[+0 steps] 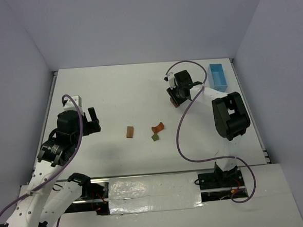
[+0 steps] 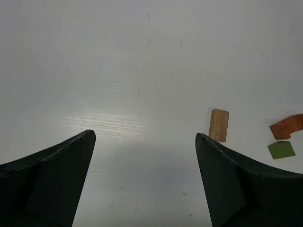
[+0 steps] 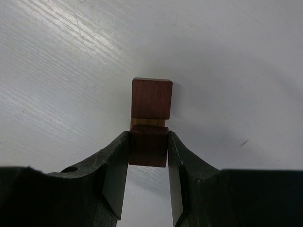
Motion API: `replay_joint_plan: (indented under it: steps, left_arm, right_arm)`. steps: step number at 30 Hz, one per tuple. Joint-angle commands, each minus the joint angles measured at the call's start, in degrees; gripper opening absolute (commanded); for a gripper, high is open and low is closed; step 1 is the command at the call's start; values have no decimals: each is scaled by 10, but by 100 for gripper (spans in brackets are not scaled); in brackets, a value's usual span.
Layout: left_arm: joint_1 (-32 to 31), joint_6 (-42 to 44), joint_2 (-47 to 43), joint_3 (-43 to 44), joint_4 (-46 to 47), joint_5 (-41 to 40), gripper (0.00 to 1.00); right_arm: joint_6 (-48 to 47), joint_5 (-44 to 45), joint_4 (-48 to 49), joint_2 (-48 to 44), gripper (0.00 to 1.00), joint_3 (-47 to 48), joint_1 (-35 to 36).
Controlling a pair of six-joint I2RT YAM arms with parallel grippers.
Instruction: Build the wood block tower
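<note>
My right gripper (image 3: 148, 142) is shut on a dark red block (image 3: 148, 147). Just beyond it in the right wrist view are a thin tan strip (image 3: 148, 122) and a second dark red face (image 3: 151, 98), and I cannot tell whether they are one piece. In the top view this gripper (image 1: 176, 99) is at the back right, low over the table. My left gripper (image 1: 93, 121) is open and empty (image 2: 144, 135). A tan block (image 1: 130, 132) (image 2: 218, 125), an orange block (image 1: 158, 127) (image 2: 287, 126) and an olive green block (image 1: 155, 137) (image 2: 281, 149) lie apart on the table centre.
A light blue tray (image 1: 218, 76) stands at the back right, beside the right arm. The right arm's black elbow (image 1: 230, 115) hangs over the right side. Purple cables loop across the table front.
</note>
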Motion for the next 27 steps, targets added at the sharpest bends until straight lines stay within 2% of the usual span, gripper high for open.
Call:
replay_joint_plan:
  steps: [1,15,27]
  left_arm:
    - [0,6,0,4,24,7,99]
    - [0,9,-2,4,25,11,99]
    - [0,11,-3,3,26,15,99]
  right_arm:
    - [-5,-10,4,8,36,29,-7]
    - [-2,-31,-7,14,52,36,-9]
    - [-2,-37,-21,3,53,33,-15]
